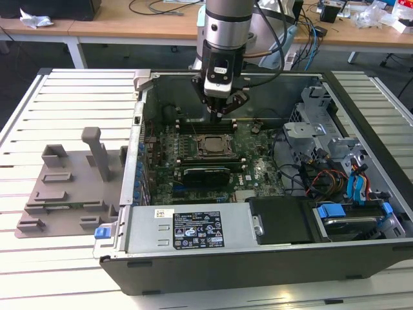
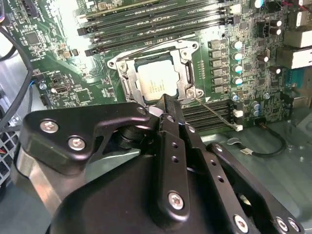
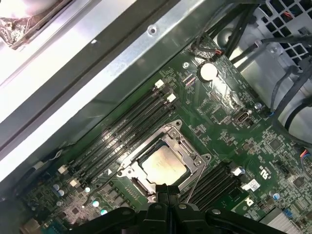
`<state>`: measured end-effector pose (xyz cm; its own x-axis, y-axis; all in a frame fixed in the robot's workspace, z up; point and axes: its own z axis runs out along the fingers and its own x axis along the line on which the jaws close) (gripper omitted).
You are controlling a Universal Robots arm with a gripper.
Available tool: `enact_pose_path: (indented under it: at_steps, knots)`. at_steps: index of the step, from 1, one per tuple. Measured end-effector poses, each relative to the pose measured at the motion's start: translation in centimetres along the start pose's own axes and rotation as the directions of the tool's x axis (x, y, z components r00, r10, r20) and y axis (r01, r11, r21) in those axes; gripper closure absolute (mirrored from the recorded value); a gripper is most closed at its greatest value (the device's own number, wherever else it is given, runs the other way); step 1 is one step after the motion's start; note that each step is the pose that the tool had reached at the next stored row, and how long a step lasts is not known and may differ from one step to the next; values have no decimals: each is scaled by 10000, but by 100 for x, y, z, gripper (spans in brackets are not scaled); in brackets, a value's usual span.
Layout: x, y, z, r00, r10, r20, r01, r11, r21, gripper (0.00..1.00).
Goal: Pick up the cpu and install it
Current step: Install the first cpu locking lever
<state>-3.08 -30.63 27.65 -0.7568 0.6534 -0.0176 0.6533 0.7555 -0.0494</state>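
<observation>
Tool (image 1: 220, 113) hanging inside the open computer case (image 1: 183, 205), fingers pressed together with nothing between them, tips hovering several centimetres above the socket. In the second wrist view, tool (image 2: 165, 100) pointing down at the rim of the socket frame (image 2: 187, 73), clear of it by several centimetres. In the first wrist view, closed fingertips (image 3: 163, 187) hovering above the frame's edge.

Cpu (image 2: 156, 80) lying flat in the socket, silver top plate facing up, framed on all sides by the metal bracket; same chip (image 3: 163, 165) glinting in the first wrist view, and showing as a small pale square (image 1: 211, 144) in the exterior view. Looking seated and level rather than tilted, so placement appearing done, judging from how squarely it fills the recess. Thin retaining lever (image 2: 214, 113) sticking out beside the socket, seemingly not latched down.

Moving outward: memory slots (image 3: 126, 131) running on both sides of the socket across the green motherboard (image 1: 258, 165). Drive cage and cables crowding the exterior view's right. Grey plastic tray (image 1: 64, 187) resting on the slatted counter (image 1: 39, 271) at the exterior view's left, well apart from the tool.
</observation>
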Motion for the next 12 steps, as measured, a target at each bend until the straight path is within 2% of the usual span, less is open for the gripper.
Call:
enact_pose_path:
  at_steps: [5, 12]
  knots:
    - [0, 0, 0, 9990, -457, 23, 457, 9990, -7, 89]
    - [0, 0, 0, 9937, -1119, 57, 1119, 9937, -17, 89]
